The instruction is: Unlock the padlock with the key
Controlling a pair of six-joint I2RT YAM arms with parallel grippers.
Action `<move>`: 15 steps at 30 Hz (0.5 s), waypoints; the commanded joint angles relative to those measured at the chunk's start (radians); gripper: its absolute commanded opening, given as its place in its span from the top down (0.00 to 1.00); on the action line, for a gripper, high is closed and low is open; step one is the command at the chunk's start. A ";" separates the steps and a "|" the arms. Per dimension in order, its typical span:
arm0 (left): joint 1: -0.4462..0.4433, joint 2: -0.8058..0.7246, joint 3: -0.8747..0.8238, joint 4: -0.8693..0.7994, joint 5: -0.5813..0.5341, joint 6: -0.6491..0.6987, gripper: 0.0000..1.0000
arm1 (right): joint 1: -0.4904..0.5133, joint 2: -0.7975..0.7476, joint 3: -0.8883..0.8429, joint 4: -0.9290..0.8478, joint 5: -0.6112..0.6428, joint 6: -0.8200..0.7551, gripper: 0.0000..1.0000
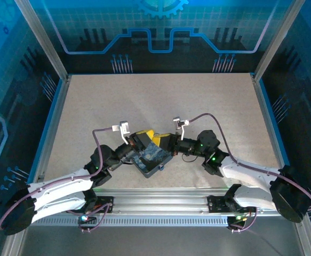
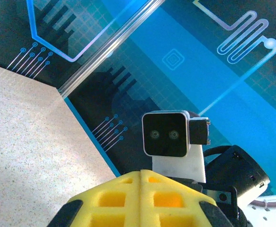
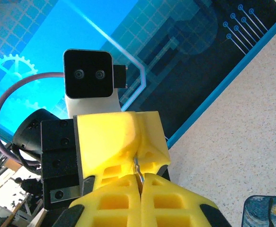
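Two robot arms meet above a dark-blue tin [image 1: 152, 156] lying toward 6 o'clock on the speckled desk [image 1: 160, 101]. The right pincer [image 3: 140, 183], yellow, is pressed together on the key [image 3: 138, 169], a thin metal sliver poking from its tips toward 12 o'clock. The left pincer [image 2: 140, 182], also yellow and pressed together, meets it tip to tip; whether it grips the key too I cannot tell. A bluish speck sits at the tin's 5 o'clock edge.
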 commanded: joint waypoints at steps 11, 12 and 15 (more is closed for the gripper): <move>0.008 -0.219 0.044 -0.439 -0.118 0.053 0.35 | -0.053 -0.183 0.057 -0.522 0.087 -0.274 0.98; 0.010 -0.243 0.063 -0.537 -0.139 0.047 0.32 | -0.057 -0.192 0.058 -0.558 0.089 -0.293 0.98; 0.009 -0.293 0.121 -0.853 -0.207 -0.005 0.28 | -0.070 -0.206 0.081 -0.702 0.112 -0.347 0.98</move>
